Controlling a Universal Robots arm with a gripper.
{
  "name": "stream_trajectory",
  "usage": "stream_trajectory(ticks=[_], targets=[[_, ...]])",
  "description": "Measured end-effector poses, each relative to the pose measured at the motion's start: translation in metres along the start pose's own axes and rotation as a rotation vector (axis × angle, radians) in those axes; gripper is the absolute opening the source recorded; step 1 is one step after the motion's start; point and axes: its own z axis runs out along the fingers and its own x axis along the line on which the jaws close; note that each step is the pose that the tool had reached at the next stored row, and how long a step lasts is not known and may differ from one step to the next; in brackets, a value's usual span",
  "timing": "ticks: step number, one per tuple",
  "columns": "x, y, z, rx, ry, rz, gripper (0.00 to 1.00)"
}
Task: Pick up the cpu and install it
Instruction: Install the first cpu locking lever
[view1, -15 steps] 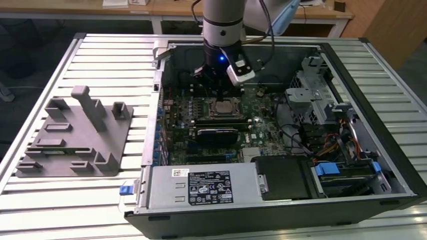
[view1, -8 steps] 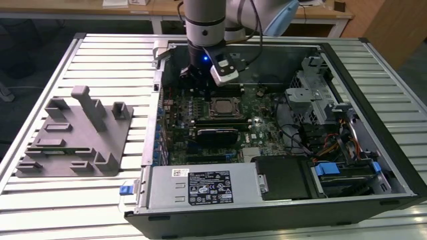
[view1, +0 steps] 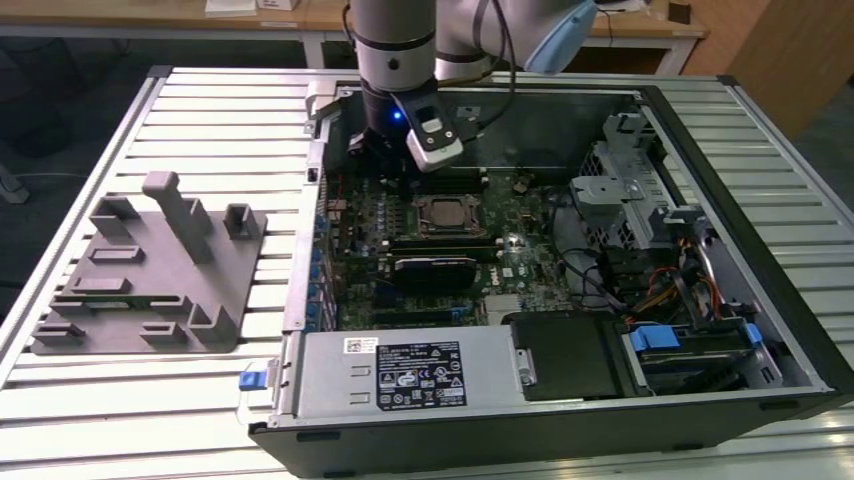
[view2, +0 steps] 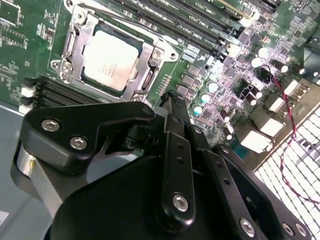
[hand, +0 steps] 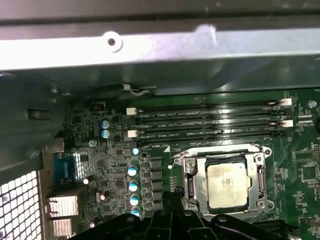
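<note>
Resting in the socket frame (view2: 145, 65), the cpu (view2: 110, 60) is judged installed — the gripper (view2: 172, 100) is held nearby, pressed together, empty.

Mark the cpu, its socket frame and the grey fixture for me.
cpu (hand: 227, 186), first wrist view, middle of its metal top.
socket frame (hand: 191, 182), first wrist view, a side bar.
grey fixture (view1: 154, 275), exterior view, flat base.
</note>
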Motion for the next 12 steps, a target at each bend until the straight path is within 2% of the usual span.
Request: stream_trajectory(ticks=[6, 9, 12], targets=[[-0.0004, 0.0001, -0.0118, -0.0124, 0.0003, 0.001, 0.11], [-0.0007, 0.0002, -0.0171, -0.0148, 0.0000, 0.001, 0.11], [0.0007, 0.0000, -0.0179, -0.0152, -0.0026, 0.001, 0.11]])
